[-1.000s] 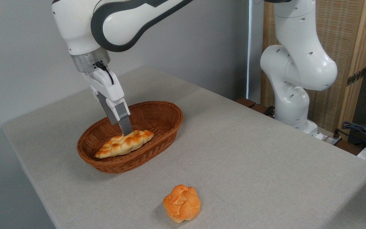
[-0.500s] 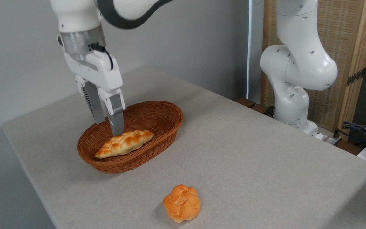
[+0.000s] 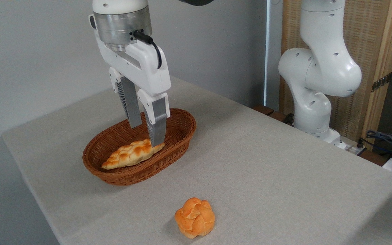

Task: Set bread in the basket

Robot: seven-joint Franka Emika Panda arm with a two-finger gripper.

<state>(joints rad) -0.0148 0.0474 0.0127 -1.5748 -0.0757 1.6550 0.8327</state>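
Toward the table's (image 3: 284,177) left edge, the bread (image 3: 132,153) lies lengthwise inside the basket (image 3: 114,175), along its near wall. Over the last second the gripper (image 3: 146,131) has lifted and shifted right; it now hangs over the basket's right half with its fingers parted and nothing between them, 1 fingertip overlapping the loaf's right end from this angle. That suggests the placing is done. Counted: 1 basket, 1 loaf, 1 gripper, and 1 round bun (image 3: 195,217) near the front edge.
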